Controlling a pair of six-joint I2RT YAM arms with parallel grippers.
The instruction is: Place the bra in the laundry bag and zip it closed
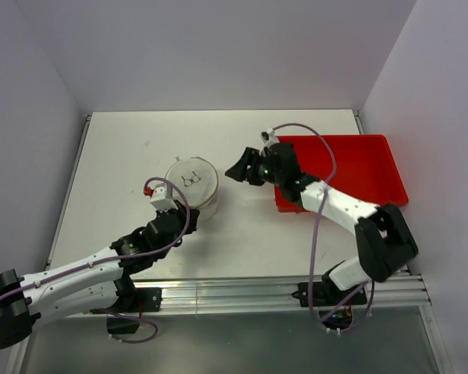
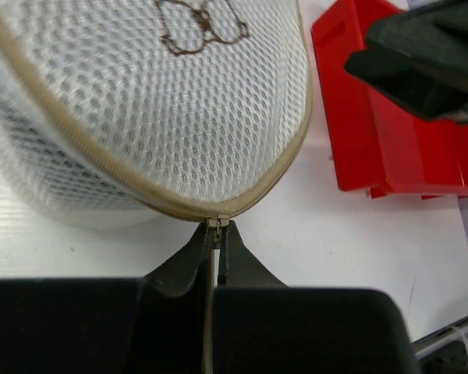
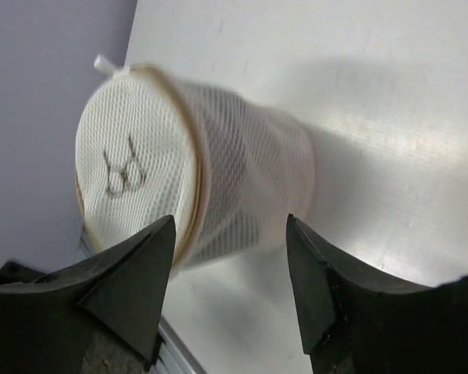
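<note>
Laundry bag [image 1: 193, 191] stands zipped, left pincer [image 2: 217, 234] gripping its zip pull [image 2: 217, 224].

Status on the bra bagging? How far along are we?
Looks done: the round flat lid sits closed on the small white mesh cylinder laundry bag. No bra is in view, so it is presumably inside, though the mesh hides it. In hand: the left gripper is shut on the zip pull at the lid's edge. The right gripper is open, clear of the bag. Left: close any unzipped stretch, release.
</note>
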